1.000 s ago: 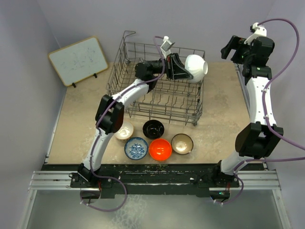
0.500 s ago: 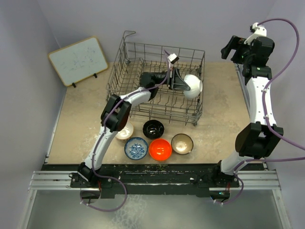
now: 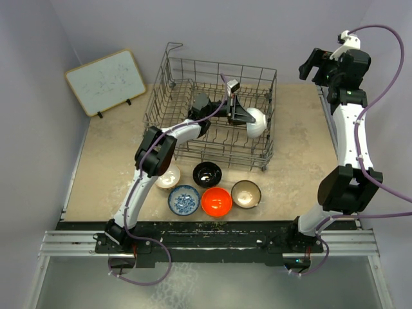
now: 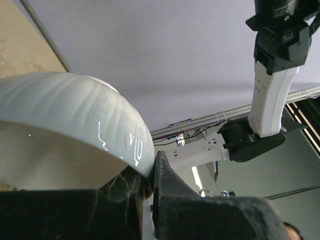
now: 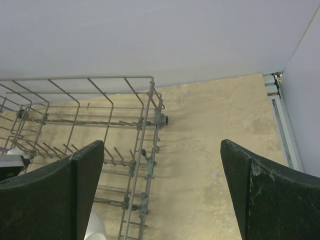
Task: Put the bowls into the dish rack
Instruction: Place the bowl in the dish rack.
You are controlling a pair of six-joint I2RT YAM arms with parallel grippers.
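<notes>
My left gripper is shut on the rim of the white bowl and holds it on edge, low inside the right end of the grey wire dish rack. In the left wrist view the bowl fills the left side, its rim pinched between my fingers. The cream, black, blue-and-white, orange-red and brown-rimmed bowls sit on the table in front of the rack. My right gripper is open and empty, high at the back right; its wrist view shows the rack's right end.
A white board leans against the wall at the back left. The rack's loop handle stands at its back left corner. Bare table lies to the right of the rack, under my right gripper.
My left gripper has carried the white bowl down from above the rack's right rim into the rack. The right arm has not moved.
</notes>
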